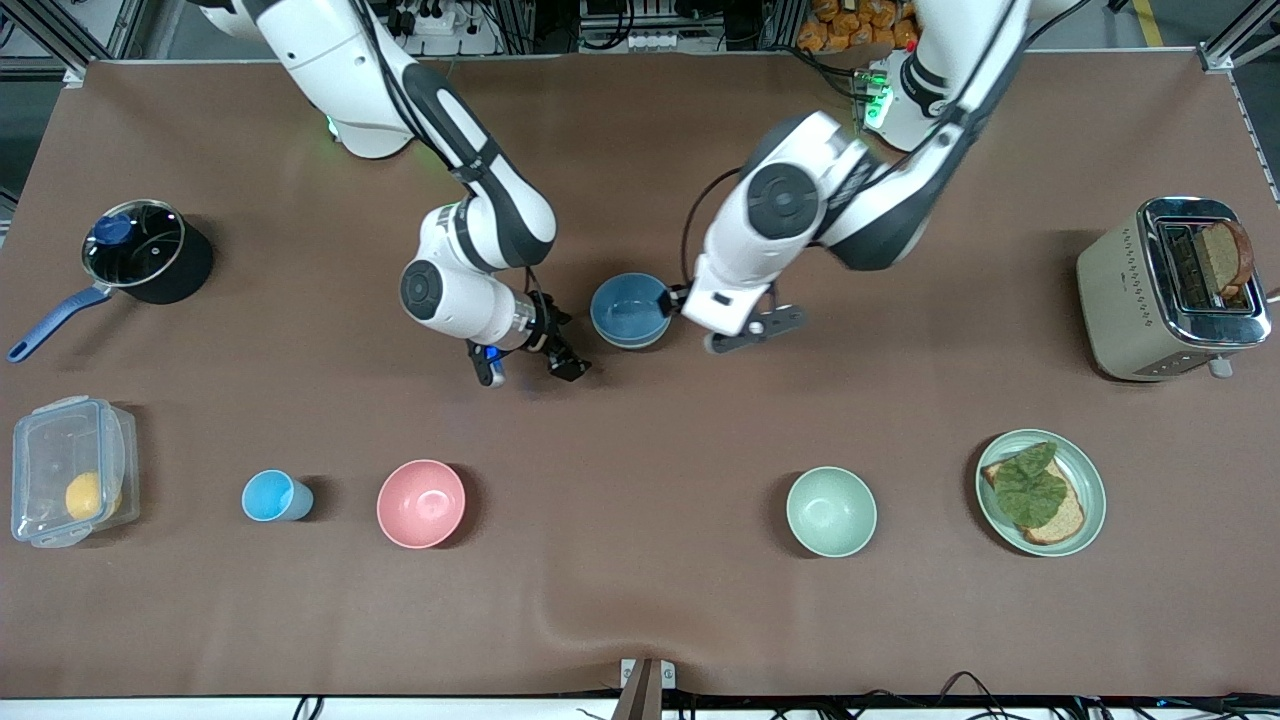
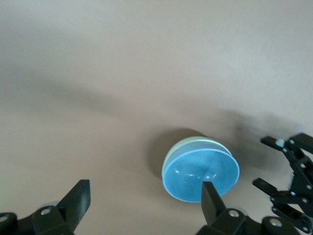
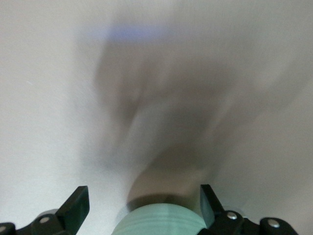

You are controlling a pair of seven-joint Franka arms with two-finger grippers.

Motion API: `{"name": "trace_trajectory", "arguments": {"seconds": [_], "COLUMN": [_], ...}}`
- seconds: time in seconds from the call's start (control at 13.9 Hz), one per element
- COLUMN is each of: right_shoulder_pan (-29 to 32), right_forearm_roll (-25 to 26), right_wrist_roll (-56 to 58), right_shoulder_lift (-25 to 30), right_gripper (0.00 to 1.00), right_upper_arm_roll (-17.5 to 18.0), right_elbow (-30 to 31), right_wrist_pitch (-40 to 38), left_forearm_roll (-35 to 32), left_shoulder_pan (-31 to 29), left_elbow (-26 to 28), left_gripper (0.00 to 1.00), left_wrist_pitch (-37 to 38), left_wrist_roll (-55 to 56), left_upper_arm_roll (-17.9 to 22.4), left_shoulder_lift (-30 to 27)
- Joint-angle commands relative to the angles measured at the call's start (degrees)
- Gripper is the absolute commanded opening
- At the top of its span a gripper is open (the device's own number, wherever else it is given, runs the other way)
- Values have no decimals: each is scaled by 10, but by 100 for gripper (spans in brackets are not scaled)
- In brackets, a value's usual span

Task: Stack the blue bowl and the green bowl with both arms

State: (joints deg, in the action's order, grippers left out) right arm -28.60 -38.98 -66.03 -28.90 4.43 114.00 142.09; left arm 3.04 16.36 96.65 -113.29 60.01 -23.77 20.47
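Already the blue bowl (image 1: pixel 630 310) is sitting nested in the green bowl (image 2: pixel 172 152) mid-table. Right gripper (image 1: pixel 528 363) is hovering just beside the stack, fingers apart, holding nothing. Left gripper (image 1: pixel 668 300) is hanging well above the blue bowl's rim, fingers spread, wrist angled down. Risk: a finger catching the rim while retreating, tipping the stack.

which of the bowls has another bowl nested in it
The green bowl between the two grippers: the blue bowl sits inside it. The pink bowl and the other green bowl are empty.
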Motion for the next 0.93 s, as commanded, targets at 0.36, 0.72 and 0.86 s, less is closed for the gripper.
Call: {"name": "trace_trajectory", "arguments": {"seconds": [0.36,0.72,0.86], "right_shoulder_pan": [85,170,191], "right_forearm_roll": [145,186,227], "right_wrist_roll": [33,148,161], "right_shoulder_lift": [64,85,84], "right_gripper": [100,100,100], "right_upper_arm_roll": [-35,-30,-28], "right_elbow": [-53,-112,-150], "right_wrist_pitch": [-183,-276,-322], "left_forearm_roll": [-45,-44,-44], "left_shoulder_pan": [-152,-239,-266], "left_elbow": [-62,-75,-75], "left_gripper": [100,100,100], "left_wrist_pitch": [121,176,178], "left_wrist_roll": [-145,-312,-356], "left_upper_arm_roll": [-3,-3,-4], "left_shoulder_lift": [-86,-112,-119]}}
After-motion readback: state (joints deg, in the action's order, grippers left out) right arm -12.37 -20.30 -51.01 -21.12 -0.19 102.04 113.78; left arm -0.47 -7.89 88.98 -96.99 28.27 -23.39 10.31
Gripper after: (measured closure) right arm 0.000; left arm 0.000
